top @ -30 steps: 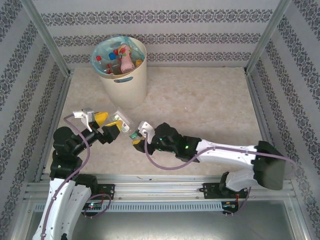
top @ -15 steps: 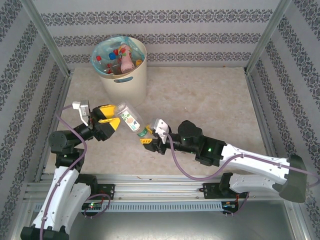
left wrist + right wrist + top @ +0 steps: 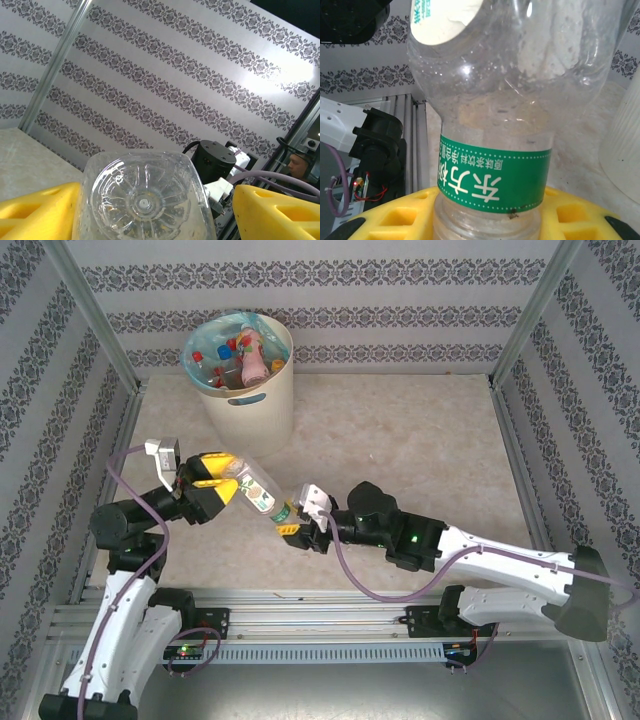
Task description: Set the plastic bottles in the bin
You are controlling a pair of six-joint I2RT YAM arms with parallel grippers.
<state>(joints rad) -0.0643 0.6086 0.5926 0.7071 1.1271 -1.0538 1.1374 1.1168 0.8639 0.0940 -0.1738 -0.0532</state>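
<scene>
Currently bottle (image 3: 256, 494) is clamped at the neck by right gripper (image 3: 292, 517), base flanked by parted jaws of left gripper (image 3: 222, 481); axis aimed upper-left toward bin (image 3: 262, 405)

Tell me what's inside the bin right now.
Inside the bin, several plastic bottles lie piled within a turquoise liner, some red-capped, one pink. Whatever sits beneath that top layer is covered.
</scene>
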